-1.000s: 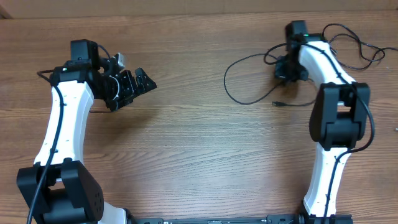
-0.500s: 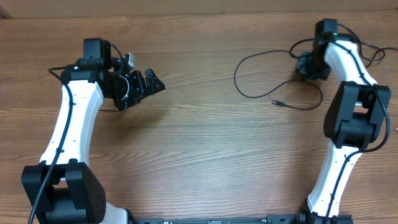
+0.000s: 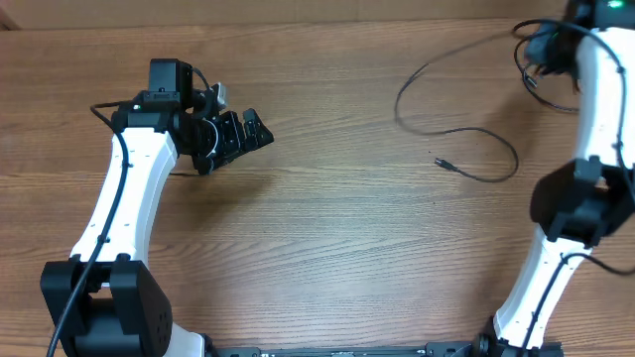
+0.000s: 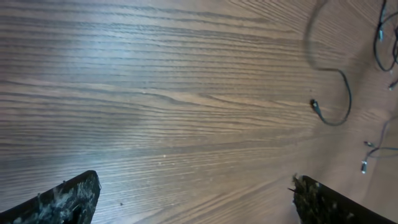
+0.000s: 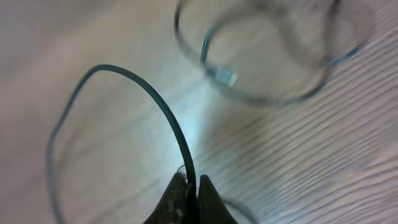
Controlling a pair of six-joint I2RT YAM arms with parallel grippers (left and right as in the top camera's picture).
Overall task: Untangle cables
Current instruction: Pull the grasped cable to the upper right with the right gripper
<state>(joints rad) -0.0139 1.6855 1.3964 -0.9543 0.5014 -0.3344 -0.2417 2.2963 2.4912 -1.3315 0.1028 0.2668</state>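
slack check: with right gripper (image 5: 188, 186) clamped on a cable (image 5: 169, 118) at far right of table (image 3: 317, 248), pull quickly to drag plug end (image 3: 444, 164) free. keep wide-open left gripper (image 3: 243, 137) waiting above left of table.

We get bright, even light overhead, with soft shadows on the table (image 3: 317, 228). The left wrist view is crisp, with a pale sheen upper left. The right wrist view is smeared and washed out — only the near cable (image 5: 169, 118) looks sharp.

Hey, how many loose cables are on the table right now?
At least 3, it seems: a long cable looping to a plug mid-table, and others bunched by the right claw at the far edge, partly out of frame.
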